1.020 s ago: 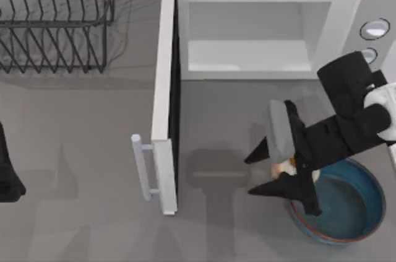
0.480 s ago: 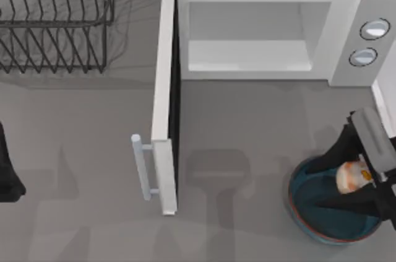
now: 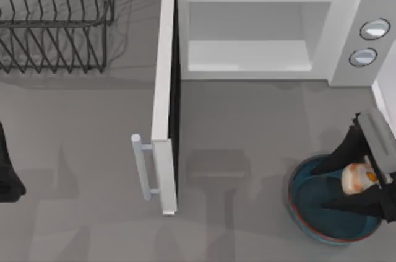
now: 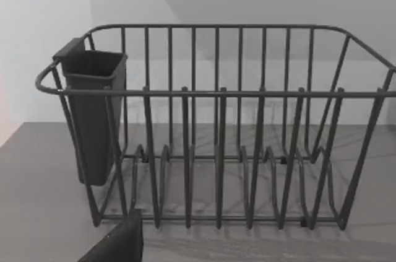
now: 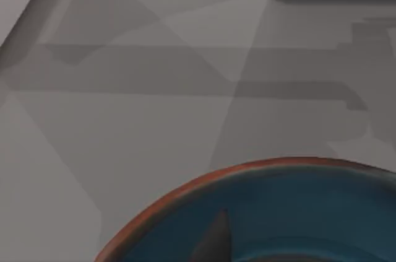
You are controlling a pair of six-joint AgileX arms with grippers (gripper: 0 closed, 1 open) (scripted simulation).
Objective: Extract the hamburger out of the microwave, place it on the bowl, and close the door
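The right gripper (image 3: 346, 180) has edged rightward, still pinching the rounded cream hamburger (image 3: 357, 178) over the glossy teal bowl (image 3: 307, 212).

the top view looks straight down on the counter (image 3: 247, 126) from high up. the left wrist view looks sideways at the rack (image 4: 216, 126), close up. the right wrist view looks down at the bowl (image 5: 278, 212) from very near. the top view shares both.

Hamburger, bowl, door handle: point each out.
hamburger (image 3: 357, 179), top view, on its cream top.
bowl (image 3: 307, 209), top view, on its inner blue wall near the rim.
door handle (image 3: 140, 166), top view, on the pale vertical bar.
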